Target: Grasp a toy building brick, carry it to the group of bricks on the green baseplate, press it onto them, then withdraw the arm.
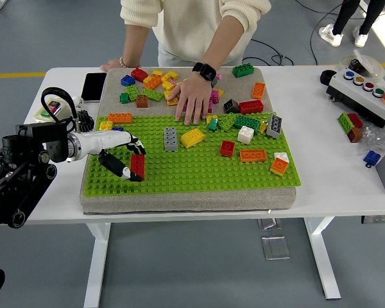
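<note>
One red brick [137,165], oblong, in left hand [123,157]

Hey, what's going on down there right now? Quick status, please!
Left hand closed on red brick, low on green baseplate. Right hand out of view. Person's hand flat among loose bricks at far edge, clear of the robot.

Left hand [123,158] reaches in, fingers curled.

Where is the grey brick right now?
In the head view, the grey brick stands on the green baseplate, left of the middle. A yellow brick sits just to its right, and the person's hand is behind it.
</note>
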Robot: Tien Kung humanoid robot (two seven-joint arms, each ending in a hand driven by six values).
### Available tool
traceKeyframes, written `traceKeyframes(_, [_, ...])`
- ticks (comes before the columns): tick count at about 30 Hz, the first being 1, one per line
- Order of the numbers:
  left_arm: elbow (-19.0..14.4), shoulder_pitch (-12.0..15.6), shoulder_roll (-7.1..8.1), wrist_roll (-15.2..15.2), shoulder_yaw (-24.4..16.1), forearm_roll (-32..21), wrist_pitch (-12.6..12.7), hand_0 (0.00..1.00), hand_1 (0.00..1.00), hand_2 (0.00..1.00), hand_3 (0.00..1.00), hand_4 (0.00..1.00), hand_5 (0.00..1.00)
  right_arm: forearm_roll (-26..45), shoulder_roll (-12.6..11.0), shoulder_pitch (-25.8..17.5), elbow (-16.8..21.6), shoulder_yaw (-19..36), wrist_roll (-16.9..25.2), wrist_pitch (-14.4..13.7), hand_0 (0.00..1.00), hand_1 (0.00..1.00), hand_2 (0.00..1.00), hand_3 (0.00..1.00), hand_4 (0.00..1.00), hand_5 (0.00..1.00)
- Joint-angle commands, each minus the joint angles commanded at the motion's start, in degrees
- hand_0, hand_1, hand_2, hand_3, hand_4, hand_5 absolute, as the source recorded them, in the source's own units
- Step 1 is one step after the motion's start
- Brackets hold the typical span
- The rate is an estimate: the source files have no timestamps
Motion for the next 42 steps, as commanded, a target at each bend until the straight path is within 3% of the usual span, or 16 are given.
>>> traceKeyframes(12, [0.0,-0.1,-0.28,-0.2,-1.0,-0.7,1.8,0.957,0.803,0.766,0.794,0.998,0.49,0.0,0.0,0.0,0.0,0.0,0.0,0.0,0.722,0.638,0.681,0.602,0.937,0.495])
traceKeyframes(17, [-0.6,0.2,0.37,-1.1,-1.9,0.6,1.7,0.957,0.803,0.766,0.794,0.998,0.49,0.1,-0.1,0.0,0.0,0.0,0.0,0.0,0.722,0.638,0.681,0.602,0.937,0.495])
traceKeyframes(18, [-0.8,0.4,0.42,-1.2,-1.9,0.7,1.8,0.975,0.842,0.813,0.853,0.998,0.482,0.1,0.0,-0.1,0.0,0.0,0.0,0.1,0.722,0.637,0.681,0.602,0.938,0.497])
traceKeyframes(23, [-2.2,2.1,1.03,-2.2,-1.5,1.0,2.9,0.975,0.842,0.813,0.853,0.998,0.482,0.1,0.0,0.0,0.0,0.0,0.1,-0.1,0.722,0.637,0.681,0.602,0.938,0.497])
traceKeyframes(24, [-2.2,2.1,1.04,-2.2,-1.5,1.0,2.9,0.998,0.859,0.836,0.886,0.998,0.432,0.1,0.0,0.0,0.0,0.0,0.1,-0.1,0.722,0.638,0.681,0.602,0.938,0.495])
traceKeyframes(29, [-1.9,3.5,1.45,-4.1,-1.0,0.9,7.0,0.998,0.859,0.836,0.886,0.998,0.432,0.0,0.0,-0.1,0.0,0.0,0.0,0.1,0.722,0.638,0.681,0.602,0.938,0.495])
traceKeyframes(30, [-1.8,3.6,1.46,-4.6,-1.0,0.7,8.1,0.998,0.861,0.837,0.892,0.998,0.311,0.1,0.0,-0.1,0.0,0.0,0.0,0.1,0.722,0.638,0.681,0.603,0.939,0.497])
traceKeyframes(33, [-1.3,4.0,1.56,-6.6,-0.8,0.0,11.6,0.998,0.861,0.837,0.892,0.998,0.311,0.1,0.1,0.0,0.0,-0.1,0.0,0.0,0.722,0.638,0.681,0.603,0.939,0.497])
traceKeyframes(42, [-2.1,5.6,2.16,-10.6,-0.9,-0.2,15.7,0.998,0.876,0.853,0.911,0.998,0.262,0.1,0.1,-0.1,0.0,-0.2,-0.2,0.0,0.722,0.637,0.681,0.604,0.939,0.497])
